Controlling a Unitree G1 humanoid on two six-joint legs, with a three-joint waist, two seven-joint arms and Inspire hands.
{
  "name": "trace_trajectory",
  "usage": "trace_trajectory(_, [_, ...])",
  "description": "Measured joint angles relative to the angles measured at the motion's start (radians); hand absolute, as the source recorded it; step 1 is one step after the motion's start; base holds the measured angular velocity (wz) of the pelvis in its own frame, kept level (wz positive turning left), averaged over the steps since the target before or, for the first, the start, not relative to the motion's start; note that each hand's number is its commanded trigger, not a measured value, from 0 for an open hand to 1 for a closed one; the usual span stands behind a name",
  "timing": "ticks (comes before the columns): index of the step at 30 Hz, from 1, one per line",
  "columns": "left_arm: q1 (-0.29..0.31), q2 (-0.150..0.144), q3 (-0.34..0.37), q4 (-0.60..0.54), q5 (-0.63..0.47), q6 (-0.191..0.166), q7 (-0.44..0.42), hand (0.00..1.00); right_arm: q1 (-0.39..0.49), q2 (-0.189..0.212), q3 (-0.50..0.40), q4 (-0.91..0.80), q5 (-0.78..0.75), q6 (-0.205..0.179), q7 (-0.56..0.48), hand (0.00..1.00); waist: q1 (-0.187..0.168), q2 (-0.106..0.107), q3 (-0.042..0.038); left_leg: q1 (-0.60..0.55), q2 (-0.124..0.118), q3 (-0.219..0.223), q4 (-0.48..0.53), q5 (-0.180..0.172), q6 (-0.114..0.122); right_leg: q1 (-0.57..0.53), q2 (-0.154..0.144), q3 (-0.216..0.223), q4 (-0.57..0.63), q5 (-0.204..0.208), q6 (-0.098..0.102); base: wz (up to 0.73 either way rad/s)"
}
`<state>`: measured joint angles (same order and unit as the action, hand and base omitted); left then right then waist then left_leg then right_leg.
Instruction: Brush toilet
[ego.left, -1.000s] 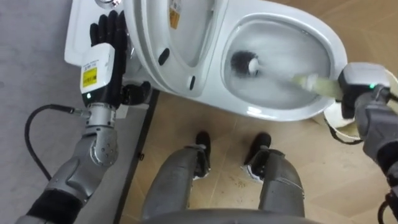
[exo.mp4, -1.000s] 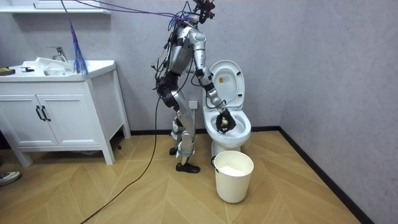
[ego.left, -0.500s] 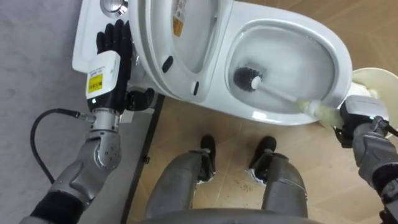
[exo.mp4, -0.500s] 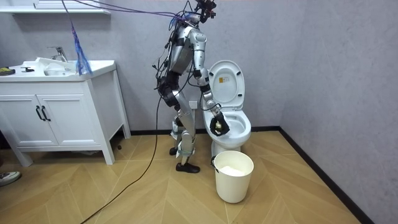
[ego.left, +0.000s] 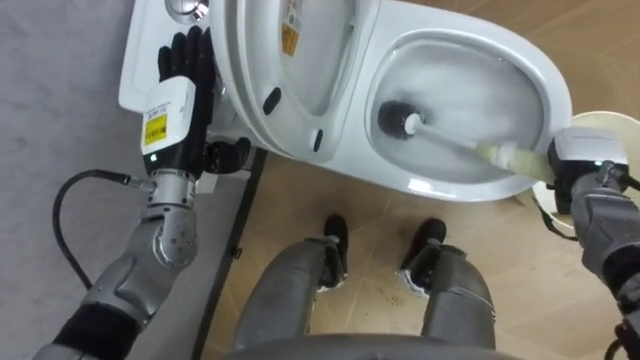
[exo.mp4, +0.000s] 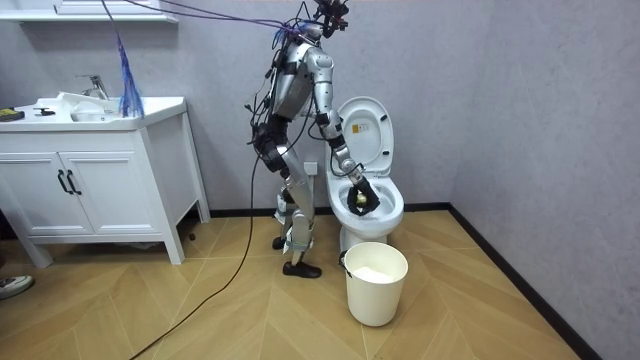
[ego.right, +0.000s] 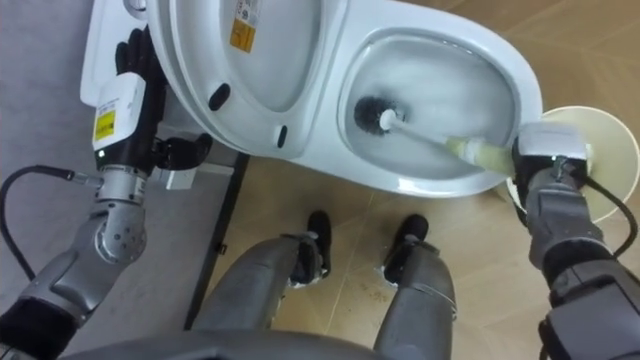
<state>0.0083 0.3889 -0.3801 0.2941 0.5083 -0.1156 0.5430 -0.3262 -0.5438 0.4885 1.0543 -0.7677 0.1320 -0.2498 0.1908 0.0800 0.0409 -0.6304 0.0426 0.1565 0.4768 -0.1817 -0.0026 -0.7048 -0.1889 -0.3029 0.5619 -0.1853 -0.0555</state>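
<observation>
With the right hand (ego.left: 573, 168) clasped round the toilet brush (ego.left: 445, 136) handle and the bristles low in the toilet bowl (ego.left: 440, 188), scrub firmly round the wall without splashing, while the straight-fingered left hand (ego.left: 182, 75) lies beside the raised lid (ego.left: 300, 90).

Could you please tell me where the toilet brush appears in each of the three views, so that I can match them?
Left eye view: the toilet brush slants across the bowl, upper right of centre, dark head leftward.
Right eye view: the same slant, a little nearer the centre.
Room view: the brush is a small speck in the bowl, right of centre.
Shared landmark: the raised toilet lid.
</observation>
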Motion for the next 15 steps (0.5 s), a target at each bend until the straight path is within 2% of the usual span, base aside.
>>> trace_trajectory(4, [-0.013,0.0,0.007,-0.002,0.001,0.002,-0.001,0.0,-0.03,0.004,-0.037,0.032,0.065,-0.034,-0.04,1.0,-0.01,-0.018,0.0077,-0.006,-0.004,0.007,0.005,0.0,0.0,-0.017,-0.005,0.014,0.022,-0.003,0.0,-0.01])
trace_trajectory(6, [-0.008,0.003,0.027,-0.026,0.0,0.006,0.0,0.0,-0.095,-0.004,-0.088,0.077,0.106,-0.055,-0.065,1.0,-0.022,-0.035,0.0086,-0.026,-0.014,0.007,0.009,0.002,0.003,-0.052,-0.011,0.031,0.042,-0.005,0.001,-0.04])
trace_trajectory(9, [-0.008,0.015,0.035,-0.04,0.003,0.008,0.0,0.0,-0.142,-0.034,-0.117,0.095,0.109,-0.052,-0.076,1.0,-0.026,-0.056,0.0075,-0.039,-0.019,0.015,0.011,0.005,0.007,-0.076,-0.019,0.04,0.056,-0.004,-0.001,-0.02])
trace_trajectory(11, [-0.008,0.016,0.043,-0.038,0.012,0.009,-0.002,0.0,-0.167,-0.065,-0.117,0.105,0.069,-0.055,-0.078,1.0,-0.025,-0.066,0.0049,-0.038,-0.017,0.025,0.025,0.005,0.008,-0.076,-0.017,0.051,0.061,0.0,-0.001,-0.1])
trace_trajectory(12, [-0.008,0.016,0.045,-0.038,0.016,0.012,-0.006,0.0,-0.168,-0.073,-0.117,0.099,0.028,-0.054,-0.081,1.0,-0.022,-0.073,0.0071,-0.036,-0.015,0.026,0.026,0.005,0.008,-0.072,-0.017,0.049,0.059,0.002,-0.001,-0.07])
trace_trajectory(15, [-0.015,0.013,0.052,-0.036,0.033,0.019,-0.013,0.0,-0.164,-0.066,-0.109,0.064,-0.076,-0.042,-0.086,1.0,-0.013,-0.065,0.0034,-0.038,-0.002,0.029,0.025,0.005,0.009,-0.068,0.001,0.049,0.03,0.021,-0.004,-0.13])
